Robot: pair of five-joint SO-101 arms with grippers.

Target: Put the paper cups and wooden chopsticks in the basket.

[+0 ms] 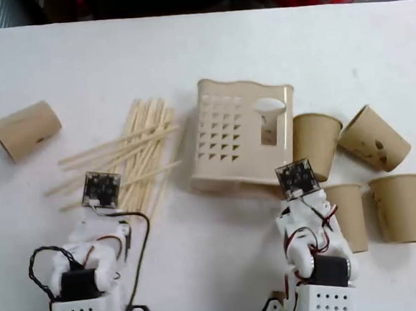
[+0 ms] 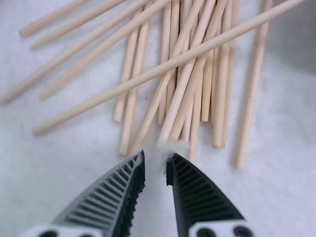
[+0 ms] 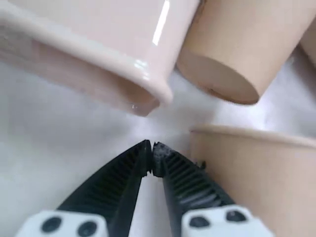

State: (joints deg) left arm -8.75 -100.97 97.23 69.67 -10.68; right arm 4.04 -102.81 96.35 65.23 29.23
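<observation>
- The left gripper [image 2: 154,161] hung low over the white table [image 1: 207,55], its jaws a narrow slot apart and holding nothing.
- The chopsticks [image 2: 187,74] lay in a loose, criss-crossed heap on the table just beyond that gripper's tips. The nearest stick ends sat right at the tips, though contact could not be made out.
- From above, the chopsticks [image 1: 139,154] spread out left of the basket [image 1: 242,135], with a few sticks fanned out toward the left.
- The right gripper [image 3: 152,152] had its jaws closed tip to tip, with nothing between them, above bare table.
- A rounded corner of the basket [image 3: 148,84] sat just ahead of those tips, apart from them.
- The near cup [image 3: 247,168] lay on its side close beside one jaw, and the far cup [image 3: 232,54] lay past it, next to the basket corner.
- Four cups [image 1: 374,137] were grouped right of the basket, outside it.
- A lone cup [image 1: 24,130] lay on its side at the far left, well apart from both arms.
</observation>
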